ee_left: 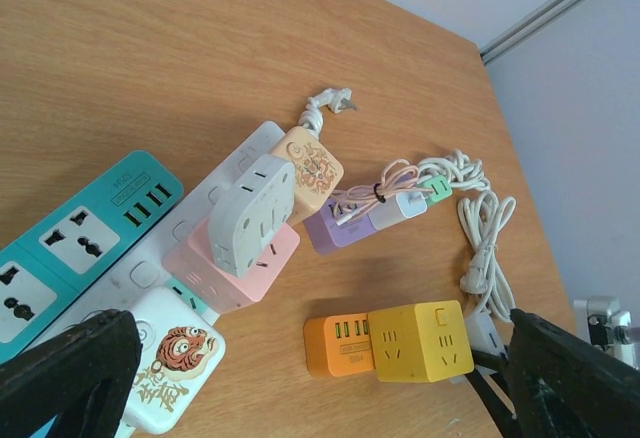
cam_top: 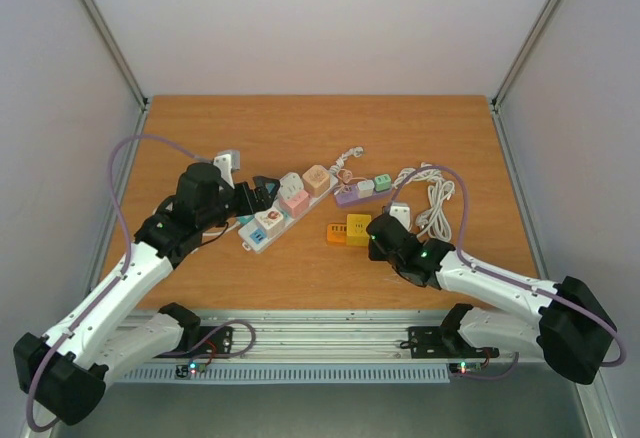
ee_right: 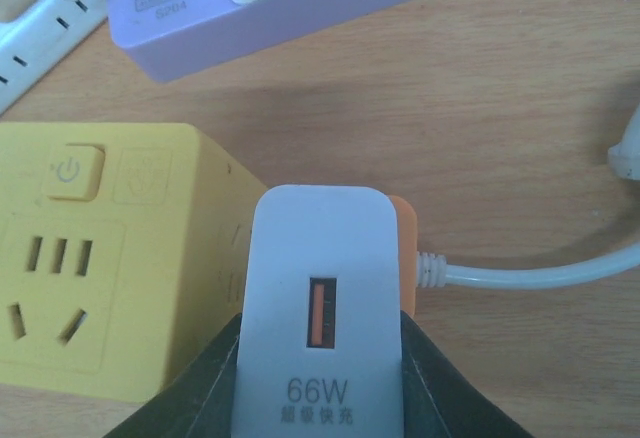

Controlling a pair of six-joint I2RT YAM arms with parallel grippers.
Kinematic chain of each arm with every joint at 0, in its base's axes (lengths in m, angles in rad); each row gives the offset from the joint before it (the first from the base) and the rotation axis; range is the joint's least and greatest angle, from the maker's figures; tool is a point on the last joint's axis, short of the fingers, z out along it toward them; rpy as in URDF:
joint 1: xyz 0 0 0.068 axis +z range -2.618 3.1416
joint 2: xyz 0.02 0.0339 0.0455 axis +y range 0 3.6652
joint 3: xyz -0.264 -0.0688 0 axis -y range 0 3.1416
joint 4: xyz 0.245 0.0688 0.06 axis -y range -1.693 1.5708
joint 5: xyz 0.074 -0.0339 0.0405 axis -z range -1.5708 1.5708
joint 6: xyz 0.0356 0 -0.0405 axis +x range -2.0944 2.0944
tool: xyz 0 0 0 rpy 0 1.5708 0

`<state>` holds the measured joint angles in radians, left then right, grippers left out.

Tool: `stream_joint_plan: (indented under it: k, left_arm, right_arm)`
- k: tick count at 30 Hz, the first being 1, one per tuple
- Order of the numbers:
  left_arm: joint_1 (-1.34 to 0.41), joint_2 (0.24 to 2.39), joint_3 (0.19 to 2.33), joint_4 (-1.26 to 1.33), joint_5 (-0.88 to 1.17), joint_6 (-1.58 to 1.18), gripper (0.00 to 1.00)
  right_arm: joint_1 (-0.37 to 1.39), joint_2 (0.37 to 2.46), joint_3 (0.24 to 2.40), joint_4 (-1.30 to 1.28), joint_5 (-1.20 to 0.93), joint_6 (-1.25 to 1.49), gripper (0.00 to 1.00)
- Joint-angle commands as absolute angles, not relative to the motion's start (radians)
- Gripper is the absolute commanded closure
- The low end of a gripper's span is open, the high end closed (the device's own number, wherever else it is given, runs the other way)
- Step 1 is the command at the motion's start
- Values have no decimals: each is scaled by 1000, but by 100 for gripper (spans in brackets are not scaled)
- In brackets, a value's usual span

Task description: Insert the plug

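Observation:
My right gripper (ee_right: 320,383) is shut on a white plug (ee_right: 318,298), a charger block marked 66W with an orange port facing the camera. It hovers right beside the yellow socket cube (ee_right: 90,258), over the cube's right edge. An orange part (ee_right: 405,243) with a white cord shows just behind the plug. In the top view the right gripper (cam_top: 384,232) sits against the yellow cube (cam_top: 358,228). My left gripper (cam_top: 258,195) is open above the white power strip (cam_top: 262,233), with nothing between its fingers (ee_left: 60,373).
An orange cube (ee_left: 338,346) touches the yellow cube (ee_left: 420,341) on its left. Pink, grey and cream adapters sit on the white strip next to a teal strip (ee_left: 80,238). Behind lie a purple strip (cam_top: 350,195) and a coiled white cable (cam_top: 436,203).

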<state>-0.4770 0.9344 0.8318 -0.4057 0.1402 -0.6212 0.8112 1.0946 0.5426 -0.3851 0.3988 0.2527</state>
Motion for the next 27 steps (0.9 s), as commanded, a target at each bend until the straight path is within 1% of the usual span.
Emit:
stream_joint_plan:
  k: [1,11,13,18,27]
  left_arm:
    - [-467,931,820,-350,153,-626,1]
    - [-457,930,815,-349,157,-629,1]
    - [-456,930,815,-350,157,-629,1]
    - [-451,928,816,-351,160,-626,1]
    - [-443,928,818,-353,164,-624,1]
  right_arm:
    - [807,1127,536,-378,423,246,94]
    - [807,1183,536,-368,388,239,94]
    - [807,1204,529,-351,369,218,96]
    - [807,1290,535,-371,380,233,97]
    - [806,1338,544,-384,397,223,91]
